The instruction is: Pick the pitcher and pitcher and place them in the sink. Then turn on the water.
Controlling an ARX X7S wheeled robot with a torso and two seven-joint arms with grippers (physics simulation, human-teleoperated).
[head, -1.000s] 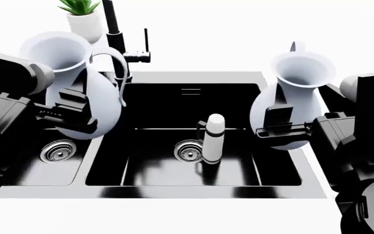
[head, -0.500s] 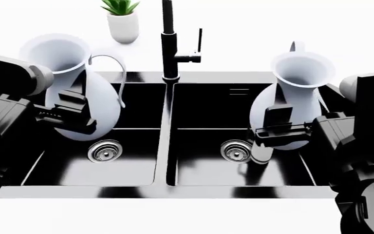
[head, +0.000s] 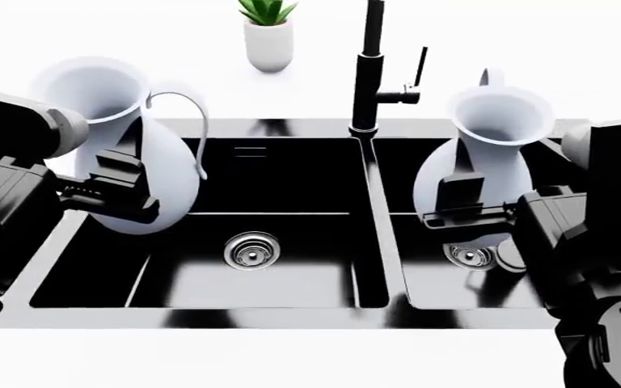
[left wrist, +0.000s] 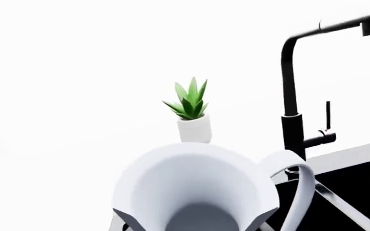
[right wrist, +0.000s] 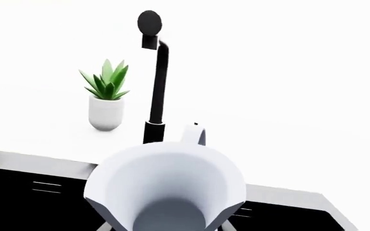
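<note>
Fat jug (head: 127, 153): held upright by the left gripper (head: 111, 194), jaws clamped on its belly. It hangs over the left edge of the sink (head: 278, 129), above the left basin (head: 246, 275), clear of the floor. Loop handle (head: 187, 121) faces the tap (head: 370, 73). In the left wrist view only its open mouth (left wrist: 194, 192) and handle show.

Slim jug (head: 483, 162): held upright by the right gripper (head: 467, 214), jaws clamped on the lower belly. It hangs over the right basin (head: 429, 283), near its drain (head: 471, 255). The handle sits at the far side, mostly hidden. The right wrist view shows its mouth (right wrist: 165, 192) and the top of the handle.

Sink: black, two basins, one chrome drain (head: 251, 249) in the left. A pale rounded object (head: 508, 255) lies by the right drain, possibly a bottle; too much is hidden to say.

Plant (head: 268, 32): small white pot behind the sink, apart from the tap.

Handling, as judged: both jugs look glossy and rigid, likely ceramic, so slippery in the jaws and liable to chip on a hard drop. The round bellies give the pads little flat face; a grip low on the belly, as here, seems steadier than the thin handle. Empty, they should be light. Lowering each until it rests on the basin floor before release looks wise. The tap lever (head: 413, 77) is untouched.
</note>
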